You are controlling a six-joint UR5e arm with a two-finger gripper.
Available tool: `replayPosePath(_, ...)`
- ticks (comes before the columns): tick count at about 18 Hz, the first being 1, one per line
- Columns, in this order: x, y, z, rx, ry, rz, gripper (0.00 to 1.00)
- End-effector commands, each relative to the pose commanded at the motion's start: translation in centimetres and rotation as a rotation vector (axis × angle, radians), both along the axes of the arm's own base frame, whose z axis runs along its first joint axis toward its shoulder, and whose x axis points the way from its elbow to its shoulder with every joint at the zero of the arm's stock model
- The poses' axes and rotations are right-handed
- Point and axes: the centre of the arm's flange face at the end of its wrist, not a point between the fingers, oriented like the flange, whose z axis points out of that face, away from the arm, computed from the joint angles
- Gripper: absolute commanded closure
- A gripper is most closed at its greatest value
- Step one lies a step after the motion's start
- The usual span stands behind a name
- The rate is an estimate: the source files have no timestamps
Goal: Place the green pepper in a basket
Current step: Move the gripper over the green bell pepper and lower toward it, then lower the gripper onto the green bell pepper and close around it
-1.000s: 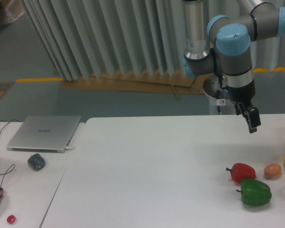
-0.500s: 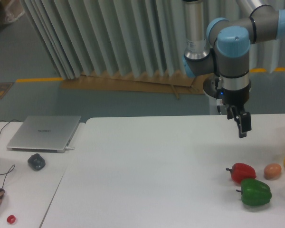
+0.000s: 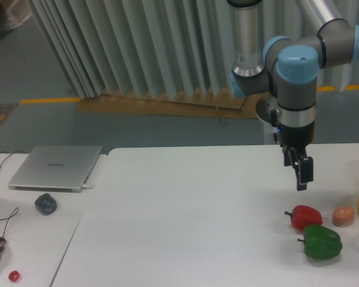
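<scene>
Overhead, the gripper (image 3: 303, 178) hangs above the green pepper (image 3: 322, 242) — jaw spacing unclear — no legible writing anywhere.

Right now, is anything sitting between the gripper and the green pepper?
No. The red pepper lies on the table beyond the spot under the gripper, touching or nearly touching the far side of the green pepper. A straight descent comes down on the near side of the red one. No basket is in view.

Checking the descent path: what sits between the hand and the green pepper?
In the fixed camera view, the red pepper only appears to lie between the hand and the green pepper, just beyond the green one. No basket shows.
</scene>
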Motion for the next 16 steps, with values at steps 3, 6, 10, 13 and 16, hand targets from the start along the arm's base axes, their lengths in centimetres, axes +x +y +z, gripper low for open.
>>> replayPosePath(3, -1.7, 0.4, -1.4, -0.010, -0.010, -0.005, 0.00)
replayPosePath(6, -2.8, 0.8, -2.6, -0.021, -0.023, 0.000, 0.00)
replayPosePath(10, -3.8, 1.6, -4.1, -0.032, -0.029, -0.034, 0.00)
replayPosePath(13, -4.2, 1.9, -5.9, -0.046, -0.047, -0.035, 0.00)
replayPosePath(16, -5.1, 2.7, -6.6, -0.040, -0.039, -0.035, 0.00)
